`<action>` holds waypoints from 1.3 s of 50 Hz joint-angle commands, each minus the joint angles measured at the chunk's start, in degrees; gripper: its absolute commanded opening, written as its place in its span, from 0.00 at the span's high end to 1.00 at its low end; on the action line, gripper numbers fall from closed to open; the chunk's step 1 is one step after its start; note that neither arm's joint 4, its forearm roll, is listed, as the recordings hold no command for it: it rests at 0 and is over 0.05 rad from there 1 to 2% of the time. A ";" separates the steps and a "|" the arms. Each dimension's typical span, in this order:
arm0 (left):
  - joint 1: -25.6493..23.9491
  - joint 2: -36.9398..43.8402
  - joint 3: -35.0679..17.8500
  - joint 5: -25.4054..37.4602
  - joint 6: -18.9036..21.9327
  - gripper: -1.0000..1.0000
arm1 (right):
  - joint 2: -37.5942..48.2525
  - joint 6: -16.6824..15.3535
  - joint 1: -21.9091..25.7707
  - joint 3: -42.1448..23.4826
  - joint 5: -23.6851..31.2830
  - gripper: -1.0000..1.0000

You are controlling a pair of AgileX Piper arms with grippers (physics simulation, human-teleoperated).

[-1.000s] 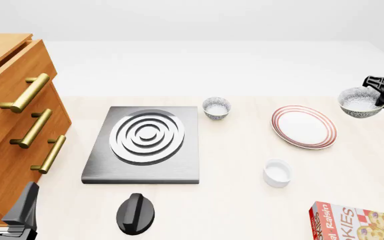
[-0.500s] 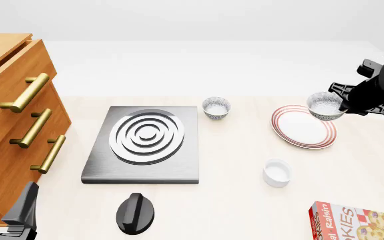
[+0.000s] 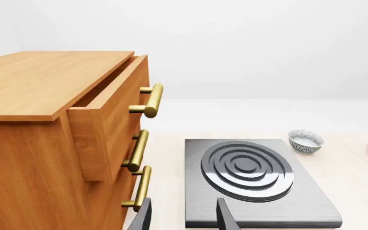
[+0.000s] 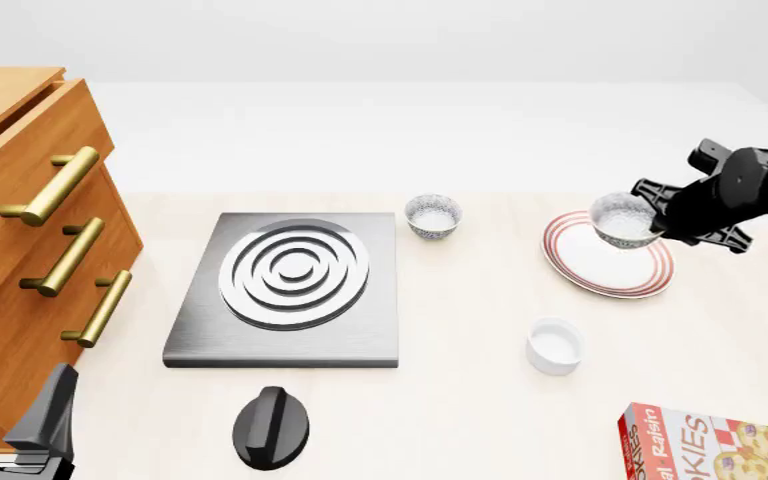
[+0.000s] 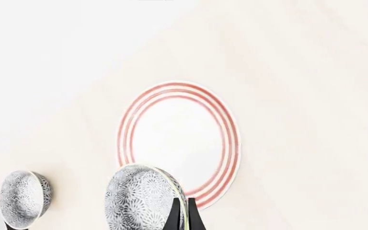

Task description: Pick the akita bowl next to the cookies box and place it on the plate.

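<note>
My right gripper [image 4: 655, 222] is shut on the rim of the akita bowl [image 4: 623, 220], holding it just above the far right part of the plate [image 4: 602, 272]. Its wrist view looks down on the plate [image 5: 178, 136], with the speckled akita bowl [image 5: 139, 199] pinched between the closed fingers [image 5: 176, 215]. The cookies box [image 4: 712, 446] lies at the near right table edge. Down at the near left, my left gripper [image 4: 11, 402] stays open with nothing between its fingers [image 3: 225, 216].
A lookalike speckled bowl [image 4: 432, 216] stands by the far right corner of the square stove burner [image 4: 291, 285]. A white cup [image 4: 554, 345] sits in front of the plate. A black knob [image 4: 273, 428] lies near the front. A wooden drawer cabinet [image 4: 24, 220] with an open top drawer fills the left.
The right gripper carried the bowl leftward and lower, from beyond the plate's right side to just above the plate. The left arm stayed still.
</note>
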 commanded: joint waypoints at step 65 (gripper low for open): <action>0.00 0.00 0.00 0.00 0.00 0.00 | 8.62 2.47 -0.16 0.11 -8.47 1.00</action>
